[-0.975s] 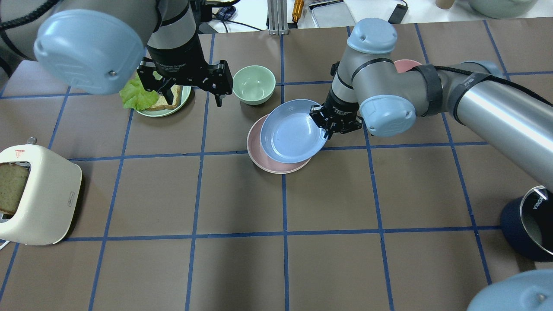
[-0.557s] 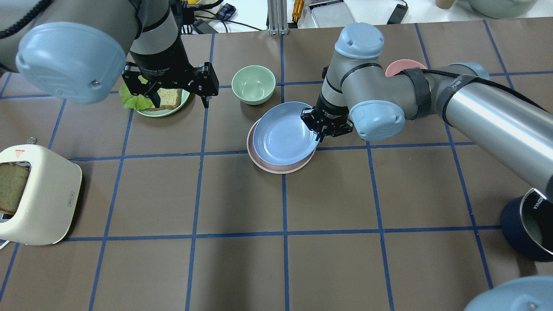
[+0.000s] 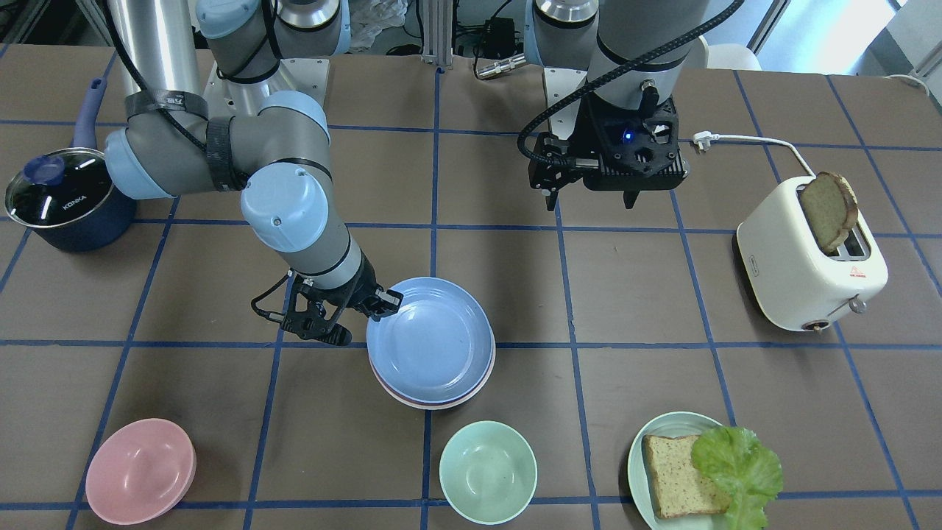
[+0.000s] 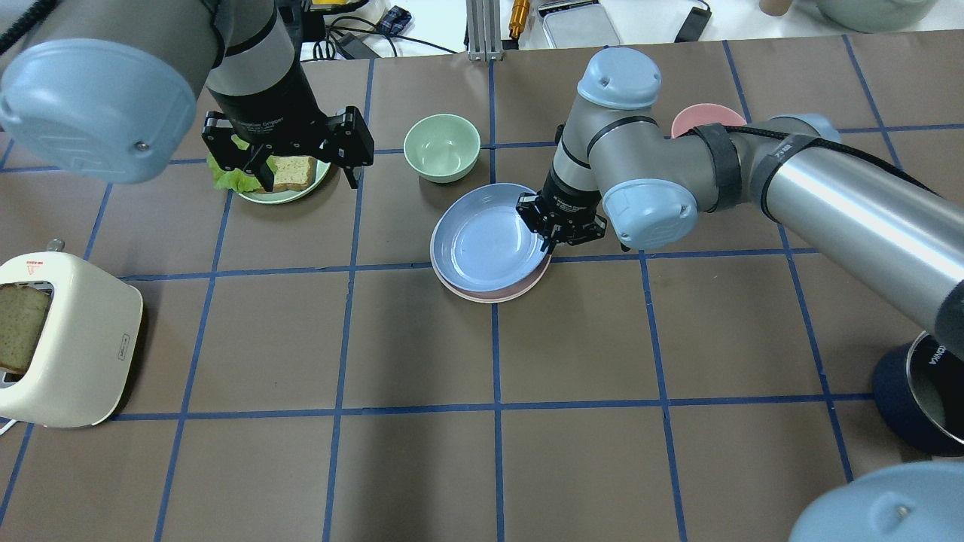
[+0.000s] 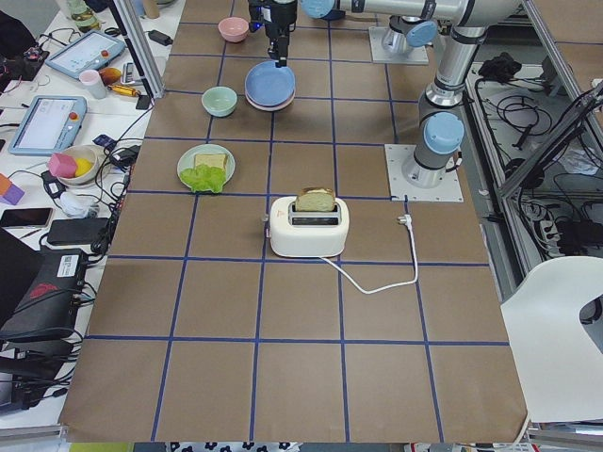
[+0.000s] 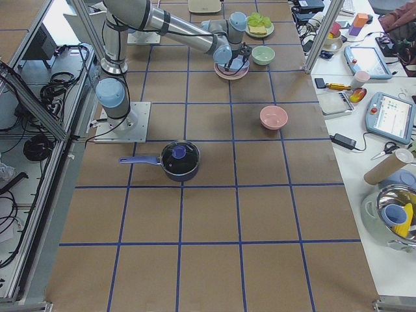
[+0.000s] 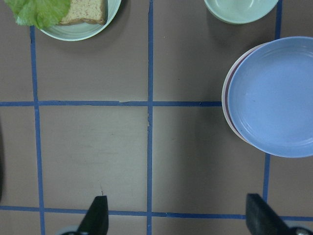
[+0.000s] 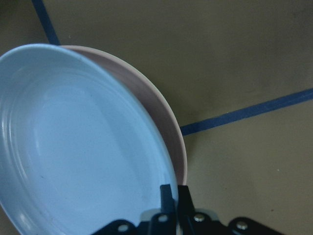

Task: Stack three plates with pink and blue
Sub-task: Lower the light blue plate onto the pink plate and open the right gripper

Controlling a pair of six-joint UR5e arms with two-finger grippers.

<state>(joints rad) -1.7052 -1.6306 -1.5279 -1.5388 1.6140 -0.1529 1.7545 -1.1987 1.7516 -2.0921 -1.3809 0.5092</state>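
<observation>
The right gripper (image 4: 550, 242) pinches the rim of the blue plate (image 4: 482, 241) on the pink plate (image 4: 493, 294), while the left gripper (image 4: 309, 181) hangs spread.

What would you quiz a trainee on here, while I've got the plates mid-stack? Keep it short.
1. True or false: the blue plate lies on top of the pink plate.
2. Pick one. The right claw is: A) raised well clear of the stack; B) closed on the blue plate's rim; C) wide open inside the blue plate.
3. Fill in: the left claw, off to the side of the stack, holds nothing and its jaws stand ___.

Key: 1 true; 2 B; 3 open.
</observation>
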